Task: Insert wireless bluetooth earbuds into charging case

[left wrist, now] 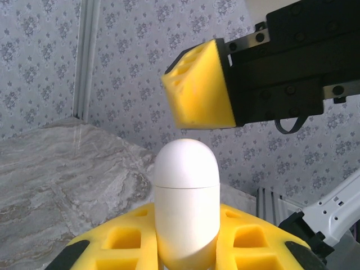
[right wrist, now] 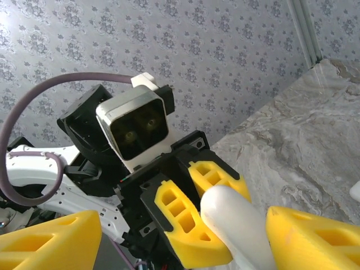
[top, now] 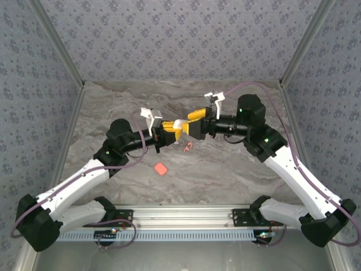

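Your left end effector (left wrist: 185, 244) grips the case (left wrist: 185, 191), long axis toward the right end effector (top: 190, 124); that one gapes, empty.

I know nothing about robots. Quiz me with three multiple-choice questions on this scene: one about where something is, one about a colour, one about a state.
1. Where is the white case? A on the floor; B held in the air by the left end effector; C on a shelf.
2. What colour is the small case lying on the table? A blue; B green; C coral-red.
3. How is the white case's lid? A shut; B open; C missing.
Answers: 1 B, yellow fingers clamp it above the table. 2 C, plain in the top view. 3 A, only a thin seam shows.
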Controlling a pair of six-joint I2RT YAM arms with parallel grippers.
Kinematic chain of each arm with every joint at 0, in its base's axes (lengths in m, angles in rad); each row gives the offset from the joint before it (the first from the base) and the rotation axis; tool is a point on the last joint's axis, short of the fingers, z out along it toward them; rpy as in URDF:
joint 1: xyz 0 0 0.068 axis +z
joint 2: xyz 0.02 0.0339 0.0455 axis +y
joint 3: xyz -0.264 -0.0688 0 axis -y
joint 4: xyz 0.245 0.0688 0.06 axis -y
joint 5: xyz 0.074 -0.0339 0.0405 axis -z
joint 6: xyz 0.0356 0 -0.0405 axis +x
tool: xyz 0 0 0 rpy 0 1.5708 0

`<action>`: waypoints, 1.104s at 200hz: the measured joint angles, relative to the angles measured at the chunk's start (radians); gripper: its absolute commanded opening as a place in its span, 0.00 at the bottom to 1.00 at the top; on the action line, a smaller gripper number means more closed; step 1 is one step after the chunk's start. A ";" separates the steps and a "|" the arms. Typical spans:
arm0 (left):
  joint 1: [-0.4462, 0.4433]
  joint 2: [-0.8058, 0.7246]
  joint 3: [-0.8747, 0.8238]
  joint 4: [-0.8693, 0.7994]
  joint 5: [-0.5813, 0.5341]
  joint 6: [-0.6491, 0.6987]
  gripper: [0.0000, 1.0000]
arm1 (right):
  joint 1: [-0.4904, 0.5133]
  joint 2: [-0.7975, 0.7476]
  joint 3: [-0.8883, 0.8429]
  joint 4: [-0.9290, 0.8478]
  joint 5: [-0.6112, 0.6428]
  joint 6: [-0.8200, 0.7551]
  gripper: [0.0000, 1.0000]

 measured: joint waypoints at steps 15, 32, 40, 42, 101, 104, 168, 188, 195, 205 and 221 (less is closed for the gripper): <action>0.000 0.000 0.000 -0.001 -0.003 0.000 0.00 | 0.000 -0.003 0.000 -0.018 0.014 -0.008 0.84; 0.000 0.000 0.000 -0.003 -0.021 0.000 0.00 | 0.000 -0.005 0.000 -0.060 0.055 -0.027 0.91; 0.000 0.000 0.000 -0.007 -0.036 -0.002 0.00 | 0.000 -0.006 0.003 -0.090 0.093 -0.042 0.91; 0.001 0.000 0.000 -0.011 -0.041 -0.002 0.00 | 0.000 -0.006 0.004 -0.097 0.103 -0.041 0.91; 0.185 0.043 0.018 -0.143 -0.090 -0.106 0.00 | -0.041 -0.064 0.023 -0.305 0.462 -0.076 1.00; 0.205 0.050 0.018 -0.152 -0.089 -0.116 0.00 | -0.045 -0.067 0.022 -0.312 0.475 -0.073 1.00; 0.433 0.220 0.016 -0.304 -0.045 -0.236 0.00 | -0.105 -0.096 -0.091 -0.392 0.596 -0.005 1.00; 0.433 0.277 -0.011 -0.292 -0.029 -0.290 0.00 | -0.113 -0.096 -0.111 -0.402 0.601 0.010 1.00; 0.432 0.299 -0.027 -0.282 -0.028 -0.312 0.00 | -0.114 -0.096 -0.113 -0.403 0.602 0.014 1.00; 0.431 0.331 -0.051 -0.274 -0.026 -0.340 0.00 | -0.115 -0.096 -0.116 -0.403 0.602 0.017 1.00; 0.430 0.381 -0.082 -0.272 -0.030 -0.375 0.00 | -0.117 -0.096 -0.118 -0.404 0.602 0.020 1.00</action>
